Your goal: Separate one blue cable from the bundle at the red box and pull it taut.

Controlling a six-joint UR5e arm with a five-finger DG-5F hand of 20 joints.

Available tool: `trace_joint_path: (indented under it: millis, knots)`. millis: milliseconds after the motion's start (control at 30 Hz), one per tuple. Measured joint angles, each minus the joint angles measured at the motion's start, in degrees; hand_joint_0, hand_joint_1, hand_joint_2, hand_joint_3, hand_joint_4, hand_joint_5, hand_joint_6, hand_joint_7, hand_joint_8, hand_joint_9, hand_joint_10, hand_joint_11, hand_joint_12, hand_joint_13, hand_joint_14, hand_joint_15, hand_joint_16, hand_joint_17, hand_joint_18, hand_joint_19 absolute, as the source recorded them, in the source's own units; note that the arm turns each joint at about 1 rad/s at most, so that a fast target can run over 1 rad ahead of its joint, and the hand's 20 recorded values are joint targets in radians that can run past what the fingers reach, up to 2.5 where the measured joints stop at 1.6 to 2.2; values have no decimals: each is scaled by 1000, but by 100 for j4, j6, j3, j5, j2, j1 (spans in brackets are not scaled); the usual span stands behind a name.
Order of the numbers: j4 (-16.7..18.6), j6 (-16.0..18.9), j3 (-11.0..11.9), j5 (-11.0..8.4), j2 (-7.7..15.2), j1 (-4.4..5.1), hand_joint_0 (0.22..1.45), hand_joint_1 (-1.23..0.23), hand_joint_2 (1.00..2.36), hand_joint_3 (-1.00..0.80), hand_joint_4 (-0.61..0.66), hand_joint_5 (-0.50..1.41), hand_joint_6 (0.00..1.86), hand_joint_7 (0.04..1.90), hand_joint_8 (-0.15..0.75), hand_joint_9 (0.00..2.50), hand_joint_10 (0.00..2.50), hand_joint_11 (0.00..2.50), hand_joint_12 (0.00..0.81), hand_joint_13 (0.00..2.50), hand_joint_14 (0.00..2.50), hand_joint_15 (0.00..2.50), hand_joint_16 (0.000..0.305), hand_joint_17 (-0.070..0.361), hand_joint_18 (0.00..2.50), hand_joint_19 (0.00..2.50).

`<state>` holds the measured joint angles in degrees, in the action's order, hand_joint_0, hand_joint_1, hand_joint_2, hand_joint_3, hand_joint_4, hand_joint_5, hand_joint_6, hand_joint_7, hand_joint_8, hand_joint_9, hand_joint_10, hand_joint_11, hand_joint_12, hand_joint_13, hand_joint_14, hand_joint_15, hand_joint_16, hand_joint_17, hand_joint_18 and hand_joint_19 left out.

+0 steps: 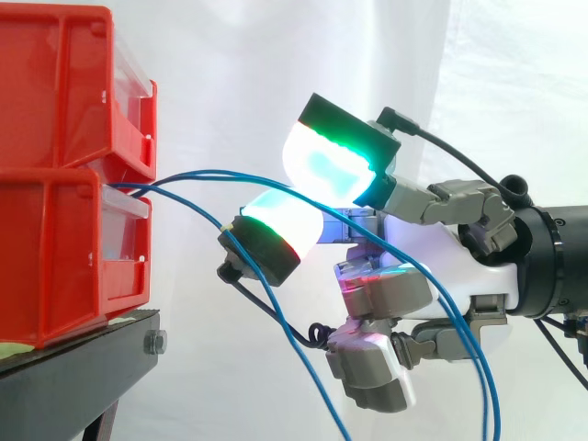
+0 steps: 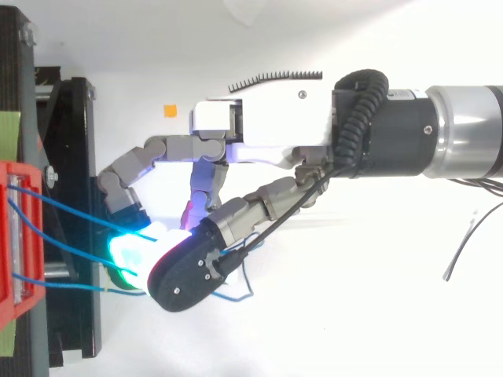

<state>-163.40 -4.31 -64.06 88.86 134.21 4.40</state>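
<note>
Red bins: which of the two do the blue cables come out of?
The lower bin; the cables leave over its clear front lip, just beneath the upper bin.

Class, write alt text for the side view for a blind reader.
A robot hand from the right pinches a blue cable between two glowing pads, beside stacked red bins on a black stand. Other blue cables sag below.

Thin blue cables (image 1: 188, 173) leave the front of the stacked red box (image 1: 55, 266), between its two bins. All hang slack. One blue cable (image 1: 241, 176) arcs rightward, then droops; another falls steeply below it.
</note>
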Motion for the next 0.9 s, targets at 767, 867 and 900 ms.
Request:
trace_joint_path:
  millis: [767,867,900]
  knots:
    - [-6,-33,0,-34,0,0,561,-325,1000,-500,26,-59,772,981,269,1398,28,1077,352,1157,30,798,45,102,1017,986]
    - [-5,-44,-1,-42,-26,5,596,-355,1000,-500,29,-68,767,996,271,1373,29,1084,349,1137,27,806,44,99,993,992]
    - [-7,-52,-1,-46,-39,5,621,-419,1000,-500,44,-79,777,993,278,1359,28,1107,348,1131,30,817,44,100,987,999]
